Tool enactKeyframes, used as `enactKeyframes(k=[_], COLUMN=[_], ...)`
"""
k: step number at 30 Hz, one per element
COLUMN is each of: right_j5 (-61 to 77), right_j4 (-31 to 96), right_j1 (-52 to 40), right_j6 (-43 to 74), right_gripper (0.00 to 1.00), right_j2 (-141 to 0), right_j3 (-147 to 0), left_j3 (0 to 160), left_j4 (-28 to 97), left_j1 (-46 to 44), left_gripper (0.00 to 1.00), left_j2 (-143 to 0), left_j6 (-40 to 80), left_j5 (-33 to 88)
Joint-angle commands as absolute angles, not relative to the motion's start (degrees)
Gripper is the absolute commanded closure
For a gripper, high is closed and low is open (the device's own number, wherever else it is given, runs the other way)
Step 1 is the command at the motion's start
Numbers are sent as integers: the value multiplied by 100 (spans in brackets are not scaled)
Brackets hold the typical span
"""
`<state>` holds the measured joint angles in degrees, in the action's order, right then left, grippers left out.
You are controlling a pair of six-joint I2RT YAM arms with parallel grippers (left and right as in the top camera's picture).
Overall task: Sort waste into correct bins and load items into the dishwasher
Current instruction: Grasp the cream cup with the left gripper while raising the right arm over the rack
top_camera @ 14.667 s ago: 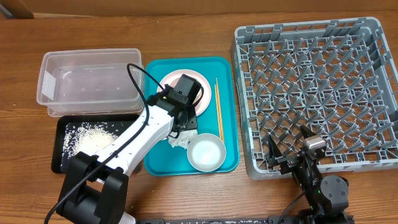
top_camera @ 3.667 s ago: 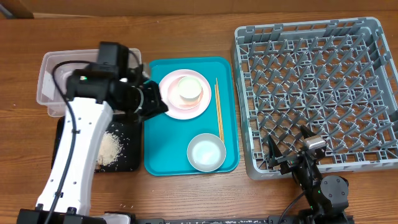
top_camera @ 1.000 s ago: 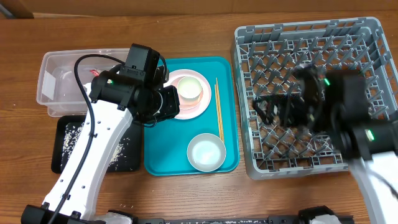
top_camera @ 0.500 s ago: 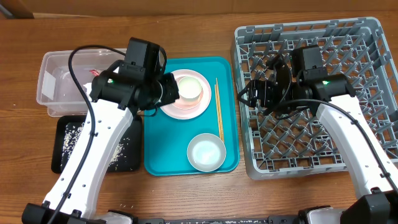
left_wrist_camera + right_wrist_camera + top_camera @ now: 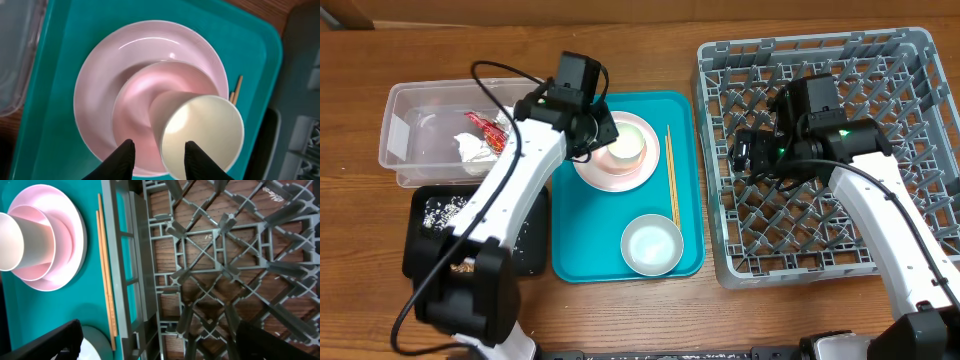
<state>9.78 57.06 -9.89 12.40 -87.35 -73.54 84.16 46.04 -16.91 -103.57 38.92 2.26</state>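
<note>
At the upper left of the overhead view, the tub (image 5: 410, 120) holds a white napkin (image 5: 472, 146) and the red wrapper (image 5: 485, 124). Below it, the black tray (image 5: 420, 215) carries rice (image 5: 440, 213), but the left arm hides much of it.

The left tool (image 5: 160, 145) is over the plate (image 5: 100, 80), at the top of the teal tray (image 5: 580, 255). It is released: the fingers stand partly apart and grasp nothing. A pink bowl (image 5: 135, 115) sits on the plate, with the cup (image 5: 200, 130) in it. I cannot tell if the fingers touch the bowl.

The chopsticks (image 5: 671, 170) lie just right of the plate, and a white bowl (image 5: 651, 244) sits lower on the tray.

The right tool (image 5: 157, 327) is spread wide and empty, over the left part of the rack (image 5: 860, 100). Its wrist view shows the fingers at its bottom edge. The rack stands on the counter (image 5: 650, 50).
</note>
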Motion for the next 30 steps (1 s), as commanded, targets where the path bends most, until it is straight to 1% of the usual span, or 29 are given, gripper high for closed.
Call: enactKeyframes(k=[1,7,9,13,17,19,24,26,30], right_j5=[836,836,836,805,469,451,454,456,545], right_j4=[5690,5688,5688,5690,5693,5695,5572,5634,5964], right_j1=[-1000,-1000,-1000,-1000,-1000,-1000,-998,-1000,-998], right_j6=[1260,1260,1260,1236,1236,1221,1219,1219,1201], right_gripper=[0,0,0,0,0,0,0,0,0], right_j2=[-8680,-8680,-8680,-8680,-8680,-8680,-8667,-8648,-8571], right_j3=[-7496,-7496,-7496,-7496,-7496,-7496,-7546,-7682,-8073], left_j3=[8449,8449,8447,8447,8449,8449,8595,8814,9321], left_j4=[4464,4427,4431,4528,4674,4703,4635,4812,5306], left_j1=[-1730,-1730,-1730,-1730,-1730,-1728,-1608,-1511,-1332], left_gripper=[65,67,71,86,88,96,96,96,96], left_j2=[-10674,-10925,-10940,-10940,-10940,-10940,-10857,-10750,-10442], left_j6=[3992,3990,3990,3990,3988,3953,3726,3695,3262], left_j5=[231,454,454,471,561,558,589,714,1264])
